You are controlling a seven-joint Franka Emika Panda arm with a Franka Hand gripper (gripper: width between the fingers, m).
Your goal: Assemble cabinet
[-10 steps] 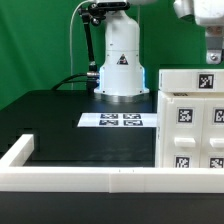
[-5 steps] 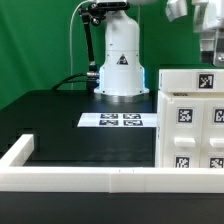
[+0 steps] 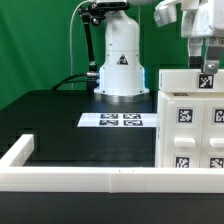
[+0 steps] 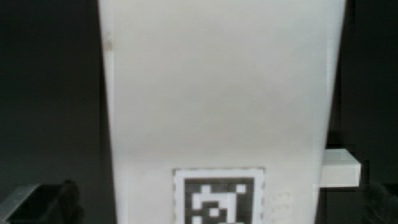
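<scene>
**Desk:** Where is the cabinet sitting from your seat?

**Me:** I have the cabinet (image 3: 190, 120) at the exterior view's right, on the black table (image 3: 70, 125); it is the big white block with square black-and-white tags on its face, and it runs out of the picture on that side; the white border rail (image 3: 70, 178) crosses in front of it, and the marker board (image 3: 118, 121) lies flat just beside it toward the exterior view's left, in front of the arm's white base (image 3: 121, 60).

**Desk:** And the gripper?

**Me:** I see the gripper (image 3: 208, 66) hanging over the cabinet's top edge, right by the tag up there; whether it touches the block I cannot tell.

**Desk:** Jaws wide or narrow?

**Me:** Wide, though the exterior view shows them only as a dark shape; in the wrist view a tall white face of the cabinet (image 4: 222, 90) with one tag low on it fills the middle, and only a dark fingertip (image 4: 54, 203) shows at the edge.
</scene>
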